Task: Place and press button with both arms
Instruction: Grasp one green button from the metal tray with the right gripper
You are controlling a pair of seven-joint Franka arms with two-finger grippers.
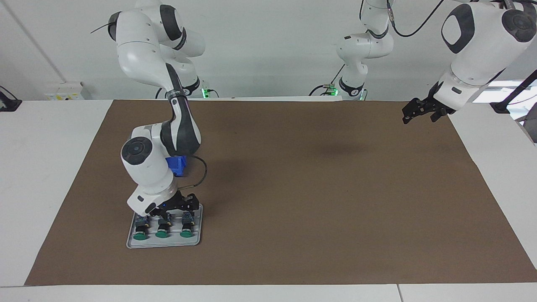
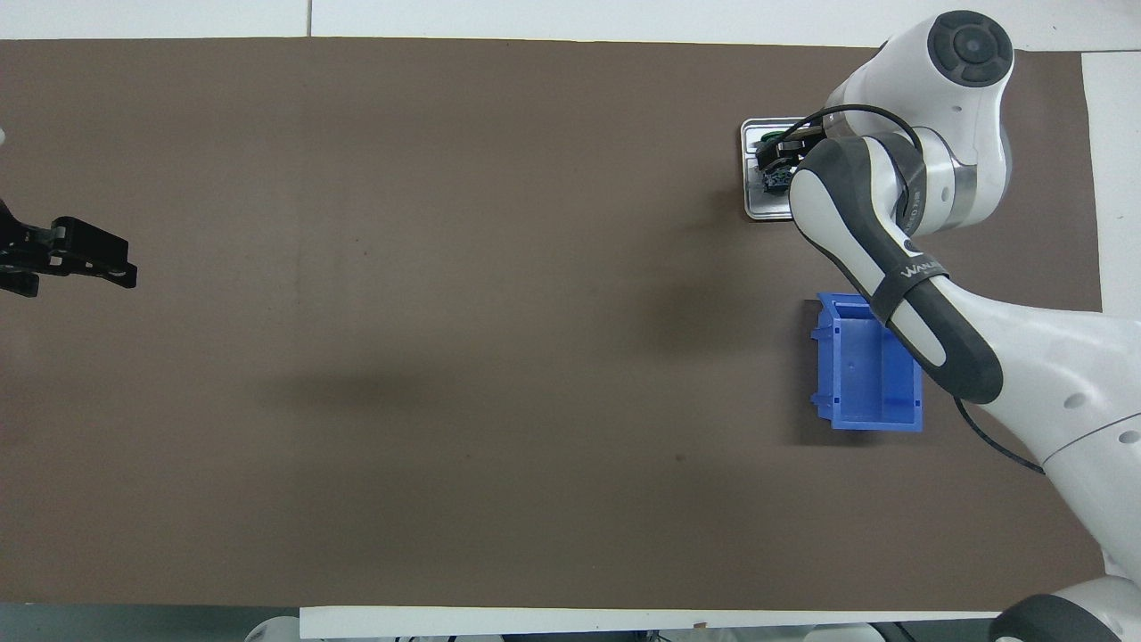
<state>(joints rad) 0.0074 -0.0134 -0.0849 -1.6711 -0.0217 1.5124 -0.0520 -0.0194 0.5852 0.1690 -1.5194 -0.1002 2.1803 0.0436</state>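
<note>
Three green-capped buttons lie side by side in a small grey tray toward the right arm's end of the table. My right gripper is down at the tray, over the block ends of the buttons, with the green caps showing clear of it. In the overhead view the right arm covers most of the tray; the right gripper shows over it with a bit of one green button cap. My left gripper waits raised over the mat's edge at the left arm's end, also seen in the overhead view.
A blue open bin stands on the brown mat, nearer to the robots than the tray; in the facing view the bin is partly hidden by the right arm. White table borders the mat.
</note>
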